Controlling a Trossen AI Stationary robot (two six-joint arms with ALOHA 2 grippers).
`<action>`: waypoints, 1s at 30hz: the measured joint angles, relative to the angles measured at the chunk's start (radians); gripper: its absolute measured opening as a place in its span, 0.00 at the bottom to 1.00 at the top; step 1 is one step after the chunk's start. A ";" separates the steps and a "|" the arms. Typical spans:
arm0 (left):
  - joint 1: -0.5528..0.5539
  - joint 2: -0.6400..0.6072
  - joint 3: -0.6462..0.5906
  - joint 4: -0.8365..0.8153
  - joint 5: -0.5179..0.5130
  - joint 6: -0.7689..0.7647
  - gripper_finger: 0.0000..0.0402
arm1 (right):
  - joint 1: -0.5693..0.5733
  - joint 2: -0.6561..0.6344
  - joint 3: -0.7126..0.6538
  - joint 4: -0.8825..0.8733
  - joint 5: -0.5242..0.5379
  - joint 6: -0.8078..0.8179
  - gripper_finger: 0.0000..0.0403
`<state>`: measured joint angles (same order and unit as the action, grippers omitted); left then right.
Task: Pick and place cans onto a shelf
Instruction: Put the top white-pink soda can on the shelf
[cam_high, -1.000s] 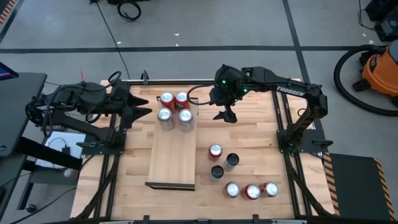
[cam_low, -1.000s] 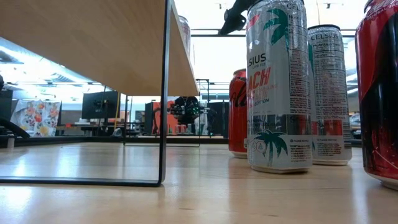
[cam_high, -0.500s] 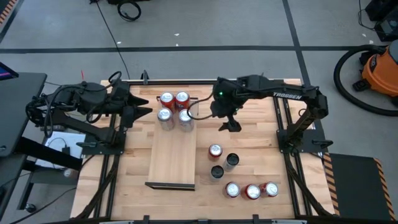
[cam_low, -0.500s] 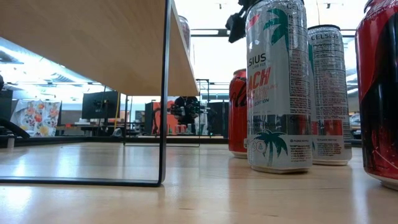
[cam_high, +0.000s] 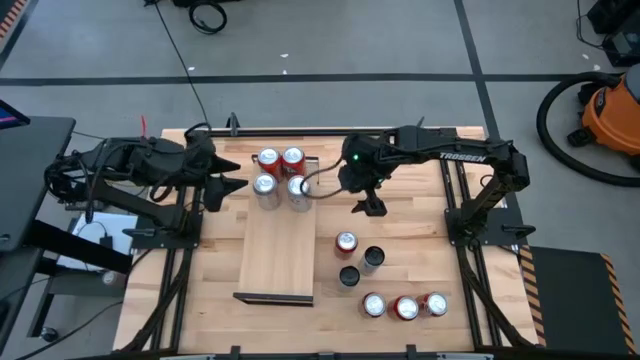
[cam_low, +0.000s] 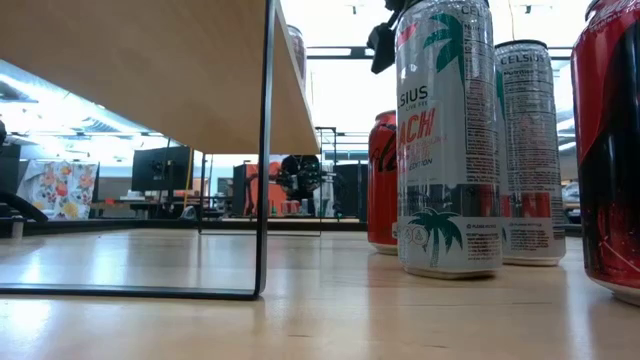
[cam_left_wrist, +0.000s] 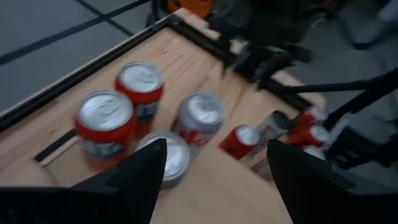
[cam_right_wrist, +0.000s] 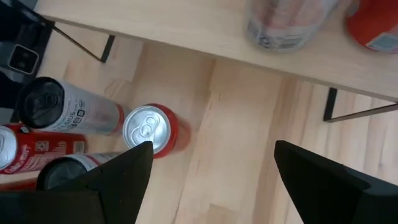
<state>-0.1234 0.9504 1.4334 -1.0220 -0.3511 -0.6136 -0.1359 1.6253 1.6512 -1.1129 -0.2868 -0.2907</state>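
desk (cam_high: 410, 225): I see it carrying the shelf and six loose cans; the bare wood between them is my only lane for travel, so a wide swing risks hitting the shelf rail.
shelf (cam_high: 280, 250): long board lying down the middle of the desk; four cans sit at its far end, the rest is bare. If I bring the next can in low I may catch the board edge and shove the whole shelf.
right arm (cam_high: 450, 155): reaches from the right side toward the middle; a careless descent could sweep its elbow over the loose group.
left claw (cam_high: 222, 185): released, empty, waiting just beside the shelf's far end, near the four cans. Any drift inward from me could tip them.
right claw (cam_high: 366, 205): released, holding nothing, hanging over bare desk between the shelf and the loose cans, near the red one.
shelf cans (cam_high: 281, 177): two red, two silver, packed touching. Setting another one close could knock a neighbour off the edge.
loose cans (cam_high: 405, 305): three in a row near the front of the desk, three more nearer the claw.
red can (cam_high: 346, 243): my likely next pick, I judge; two dark-topped cans stand close beside it, so a spread claw coming down off-centre could clip one and topple it.
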 joint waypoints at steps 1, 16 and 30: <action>0.005 0.003 0.000 -0.010 -0.005 0.009 0.72 | 0.009 0.001 0.000 0.000 0.015 0.011 0.86; 0.016 -0.016 0.000 -0.032 0.031 0.184 0.79 | 0.051 0.007 0.000 0.072 0.094 0.195 0.89; 0.016 -0.036 0.000 -0.095 0.086 0.251 0.88 | 0.131 0.083 -0.011 0.064 0.162 0.243 0.98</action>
<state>-0.1078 0.9144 1.4330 -1.1168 -0.2652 -0.3628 -0.0052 1.7083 1.6402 -1.0493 -0.1246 -0.0480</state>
